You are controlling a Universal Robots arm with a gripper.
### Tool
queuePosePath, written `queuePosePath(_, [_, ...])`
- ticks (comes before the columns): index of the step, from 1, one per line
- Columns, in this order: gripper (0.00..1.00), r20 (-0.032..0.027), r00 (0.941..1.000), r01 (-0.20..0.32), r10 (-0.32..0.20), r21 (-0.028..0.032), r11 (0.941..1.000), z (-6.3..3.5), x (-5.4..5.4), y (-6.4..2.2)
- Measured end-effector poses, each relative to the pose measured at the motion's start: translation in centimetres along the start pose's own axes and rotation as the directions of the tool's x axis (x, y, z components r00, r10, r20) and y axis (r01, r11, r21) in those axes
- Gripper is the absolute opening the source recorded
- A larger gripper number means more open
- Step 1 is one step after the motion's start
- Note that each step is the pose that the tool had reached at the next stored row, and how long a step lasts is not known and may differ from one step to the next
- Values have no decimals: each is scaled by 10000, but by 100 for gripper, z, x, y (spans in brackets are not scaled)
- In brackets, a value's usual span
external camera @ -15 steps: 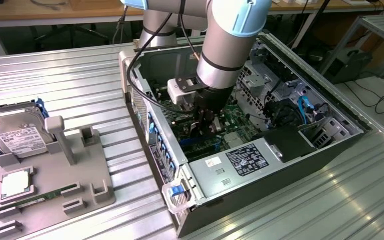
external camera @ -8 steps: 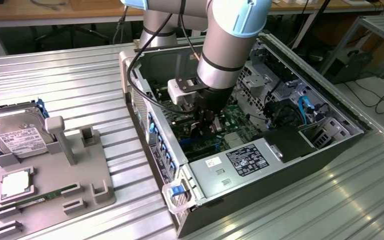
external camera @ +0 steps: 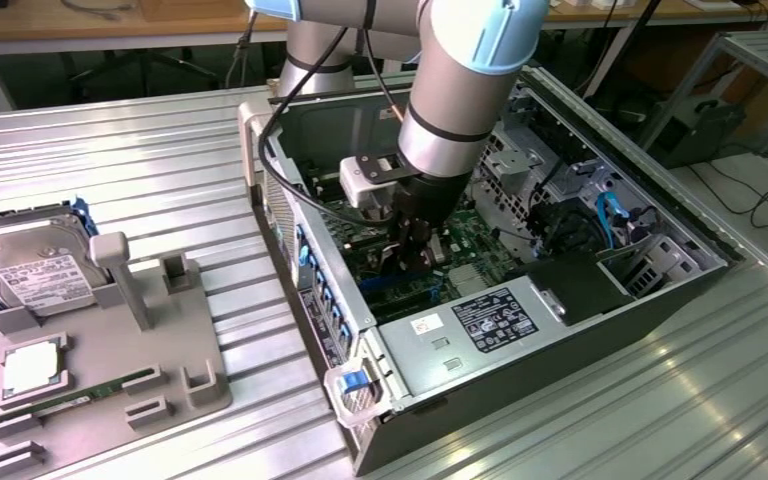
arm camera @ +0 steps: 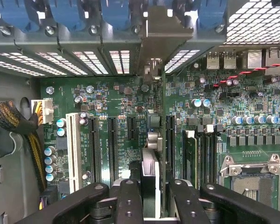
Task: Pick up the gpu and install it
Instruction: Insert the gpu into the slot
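Exterior view: the arm reaches down into the open computer case [external camera: 518,300] lying on its side on the ribbed metal desk [external camera: 131,160]. The gripper [external camera: 418,255] sits low over the motherboard [external camera: 471,280], hemmed in by the case's rear wall on the exterior view's left and the drive cage on the right; little side room. Power supply [external camera: 491,320] lies near the camera. Left of the case, well apart, a grey parts holder [external camera: 117,340] carries a hard drive [external camera: 31,270], a processor [external camera: 31,365] and a memory stick [external camera: 71,395].

Wrist view: the gpu [arm camera: 151,144] is seen edge-on, standing upright over the motherboard [arm camera: 116,93], its silver bracket [arm camera: 164,32] reaching to the rear slot openings. The jaws are clamped on the gpu's near edge, one finger [arm camera: 129,200] each side. The card stands among the black expansion slots [arm camera: 113,147], a white slot [arm camera: 73,149] beyond them. The empty CPU socket [arm camera: 254,179] and installed memory sticks [arm camera: 190,158] lie on the other side. Whether the card is seated cannot be told.
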State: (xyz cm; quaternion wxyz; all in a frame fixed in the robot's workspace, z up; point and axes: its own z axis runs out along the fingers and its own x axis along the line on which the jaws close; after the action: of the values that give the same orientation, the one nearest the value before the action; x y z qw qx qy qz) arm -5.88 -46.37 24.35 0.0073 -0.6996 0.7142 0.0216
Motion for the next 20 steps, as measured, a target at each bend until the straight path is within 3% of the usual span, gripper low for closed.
queuePosePath(3, [27, -93, 10000, -2, 2, 1, 10000, 0, -6, 0])
queuePosePath(4, [27, -98, 10000, 0, 0, 2, 10000, 2, -8, -1])
queuePosePath(20, [27, -93, 10000, -2, 2, -19, 10000, 81, -5, -1])
